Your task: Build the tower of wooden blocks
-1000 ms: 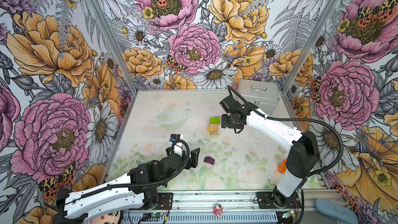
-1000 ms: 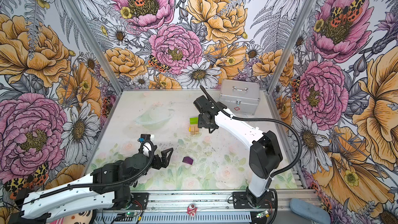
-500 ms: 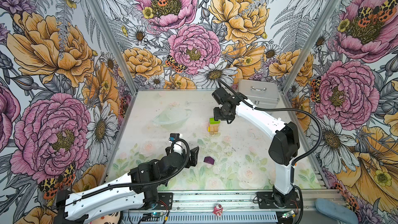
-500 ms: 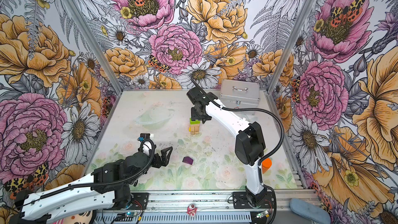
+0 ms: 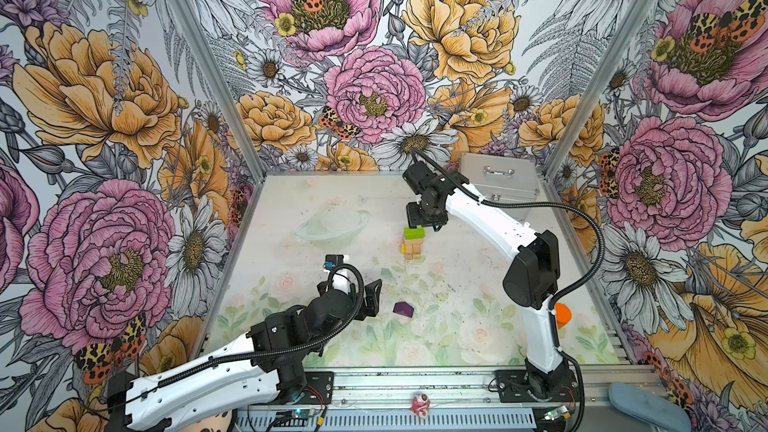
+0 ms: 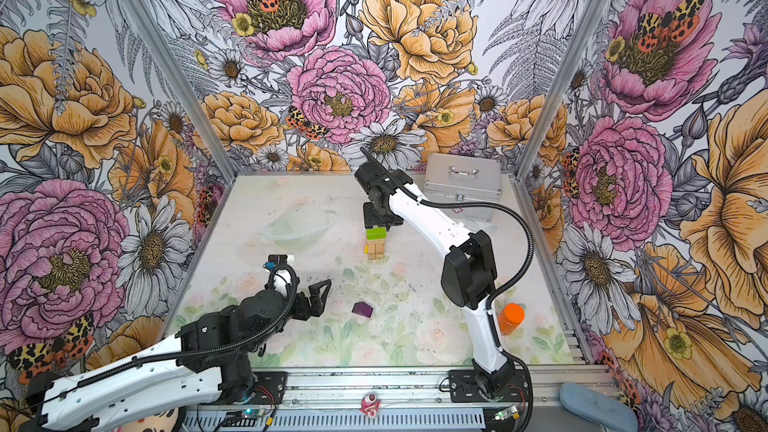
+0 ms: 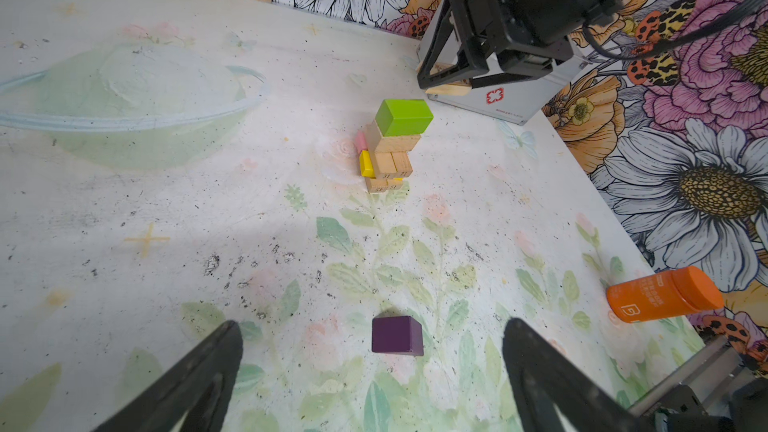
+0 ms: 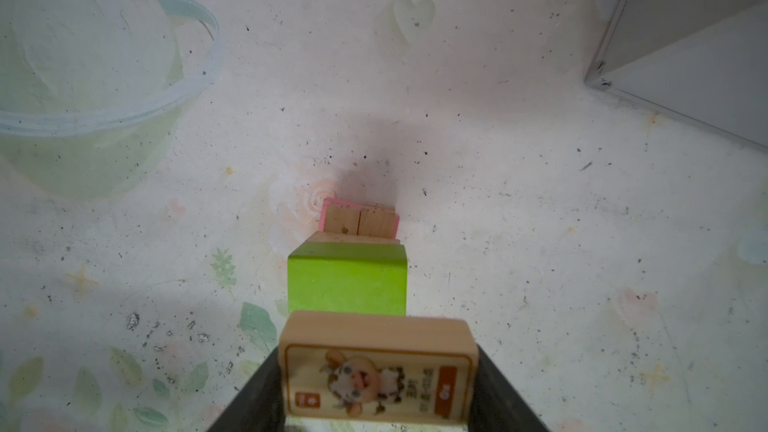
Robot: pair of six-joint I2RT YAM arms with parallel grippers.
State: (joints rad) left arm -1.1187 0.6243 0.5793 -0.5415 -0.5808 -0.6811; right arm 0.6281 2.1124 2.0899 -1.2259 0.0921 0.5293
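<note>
I work from the table inward. The tower stands toward its back, near the silver metal case but apart from it.

My right gripper hangs above the tower and a little off to the case side. It is pinching a tan plank that has an animal picture printed on its face. My left gripper sits low near the front, spread wide and empty, with the purple house-shaped block lying on the table just ahead of it.

The step in hand, as I read it, is laying this plank on the lime-green block that tops the tower. In the right wrist view the plank is not yet over the green face, so I want to slide across first and only then come down.

- I line the plank's long side up with the green block's and keep it level.
- I lower slowly, because the layers below look uneven. A yellow block and a pink block jut out on one side, so any sideways nudge could bring the tower down.
- I let go only once the plank rests flat, opening just enough to free it.
- I lift straight up afterwards.

The left arm should keep clear until that is done.
</note>
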